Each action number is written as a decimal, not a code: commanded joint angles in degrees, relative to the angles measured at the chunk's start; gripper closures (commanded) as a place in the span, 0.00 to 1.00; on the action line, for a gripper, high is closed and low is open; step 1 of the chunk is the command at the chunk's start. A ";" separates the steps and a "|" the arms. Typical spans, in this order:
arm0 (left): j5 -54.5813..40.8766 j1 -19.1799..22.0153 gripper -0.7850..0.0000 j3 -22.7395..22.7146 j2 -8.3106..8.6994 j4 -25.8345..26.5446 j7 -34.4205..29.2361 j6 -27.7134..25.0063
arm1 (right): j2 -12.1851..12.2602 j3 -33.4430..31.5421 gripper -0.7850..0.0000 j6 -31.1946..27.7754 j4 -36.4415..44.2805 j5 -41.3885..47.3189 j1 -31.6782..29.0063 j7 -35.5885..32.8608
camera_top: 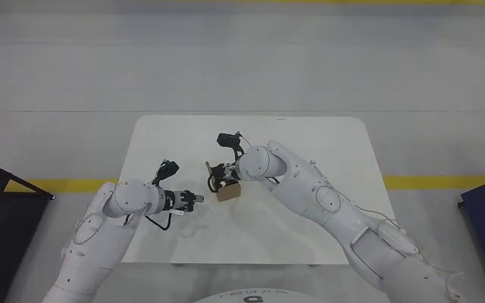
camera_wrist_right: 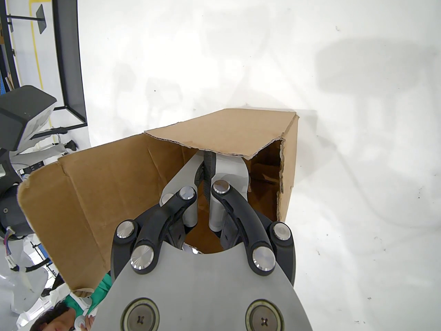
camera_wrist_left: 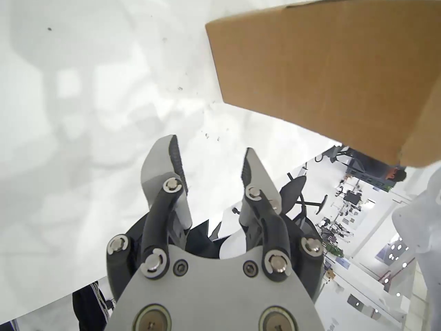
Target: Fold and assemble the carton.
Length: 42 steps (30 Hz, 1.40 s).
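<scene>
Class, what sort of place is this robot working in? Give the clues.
Probably a lab or workshop hall: white table on a grey floor marked with a yellow line, office chairs and equipment benches beyond.

The fingertips of my right gripper (camera_wrist_right: 207, 165) vanish under a flap of the carton (camera_wrist_right: 220, 132); beyond my left gripper (camera_wrist_left: 211, 160), the view's edge crops that carton's far side.
</scene>
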<state>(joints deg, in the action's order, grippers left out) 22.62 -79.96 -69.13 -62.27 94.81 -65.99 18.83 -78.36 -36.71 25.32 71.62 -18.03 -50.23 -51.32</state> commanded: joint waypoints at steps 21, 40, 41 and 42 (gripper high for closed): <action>2.00 7.89 1.00 8.23 -1.62 -5.34 4.74 7.24 | 3.56 -6.95 1.00 -2.69 8.30 -3.89 -10.56 5.35; 2.35 7.96 1.00 7.97 -1.18 -4.10 5.29 7.96 | 7.91 -20.45 1.00 -5.20 22.99 -2.46 -29.78 15.55; 2.30 7.91 1.00 7.93 -1.15 -4.00 5.30 7.86 | 8.02 -20.67 1.00 -5.79 23.33 -2.61 -30.35 15.72; 2.26 7.84 1.00 7.79 -1.10 -3.92 5.37 7.84 | 8.10 -21.03 1.00 -6.00 23.70 -2.59 -31.00 16.46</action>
<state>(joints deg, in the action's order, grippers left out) 24.94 -72.04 -61.20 -63.42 90.79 -60.68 26.73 -70.38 -57.42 19.81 94.90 -20.46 -80.50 -35.48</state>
